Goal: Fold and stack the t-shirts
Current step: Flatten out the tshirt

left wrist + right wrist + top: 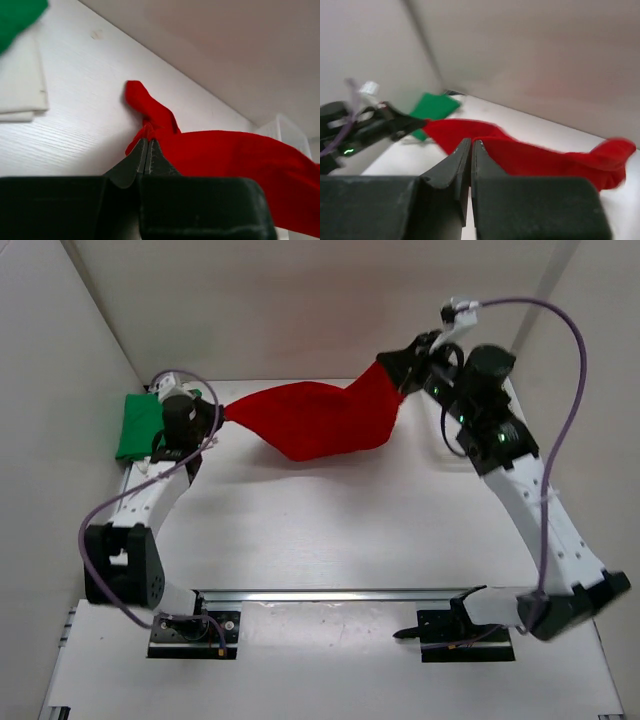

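With the green t-shirt [135, 425] folded atop the white t-shirt [20, 85] at ten o'clock, the last, unfolded red t-shirt [315, 420] is being held stretched toward twelve o'clock by the left gripper [215, 412] and right gripper [392, 370], both pinched tight on its ends.

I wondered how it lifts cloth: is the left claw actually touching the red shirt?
Touching. The left wrist view shows the left gripper shut, with a bunched edge of the red t-shirt pinched between its tips.
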### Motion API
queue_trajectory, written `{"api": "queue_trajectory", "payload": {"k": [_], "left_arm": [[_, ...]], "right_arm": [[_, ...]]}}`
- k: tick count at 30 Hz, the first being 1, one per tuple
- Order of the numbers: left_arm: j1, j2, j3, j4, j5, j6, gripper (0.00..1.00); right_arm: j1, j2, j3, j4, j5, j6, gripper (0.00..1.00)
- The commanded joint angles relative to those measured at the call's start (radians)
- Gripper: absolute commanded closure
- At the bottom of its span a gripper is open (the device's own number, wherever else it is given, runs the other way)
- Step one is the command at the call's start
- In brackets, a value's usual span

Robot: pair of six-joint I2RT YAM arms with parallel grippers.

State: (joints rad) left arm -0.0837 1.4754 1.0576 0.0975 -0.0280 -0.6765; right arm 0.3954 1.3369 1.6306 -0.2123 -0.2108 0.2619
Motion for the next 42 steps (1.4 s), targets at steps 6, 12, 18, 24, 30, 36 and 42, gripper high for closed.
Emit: {"api": "queue_trajectory", "payload": {"k": [6,12,18,24,30,36,42], "left_arm": [[-0.011,-0.141,-0.602,0.177,-0.021,-0.153,0.76],[0.130,-0.255,-0.697,0.167,0.042,-0.144,0.84],[0.163,-0.426,-0.738,0.065,0.017,-0.109,0.79],[0.202,-0.550,-0.797,-0.033,-0.050,-0.083,0.63],[0.185,-0.474,-0.812,-0.002,-0.010,-0.086,0.53],[0.168,-0.287,-0.749,0.044,0.014,-0.112,0.50],[0.157,-0.161,-0.705,0.113,0.043,-0.156,0.71]], "right_arm": [[0.177,-0.563,-0.766,0.107,-0.136,0.106,1.00],[0.096,-0.788,-1.066,-0.245,0.028,0.174,1.00],[-0.196,-0.820,-1.172,-0.187,-0.207,0.201,1.00],[-0.115,-0.849,-1.213,-0.142,-0.113,0.244,1.00],[-0.133,-0.860,-1.275,-0.084,-0.176,0.272,1.00],[-0.118,-0.855,-1.287,-0.062,-0.179,0.280,1.00],[-0.118,-0.855,-1.285,-0.053,-0.174,0.286,1.00]]}}
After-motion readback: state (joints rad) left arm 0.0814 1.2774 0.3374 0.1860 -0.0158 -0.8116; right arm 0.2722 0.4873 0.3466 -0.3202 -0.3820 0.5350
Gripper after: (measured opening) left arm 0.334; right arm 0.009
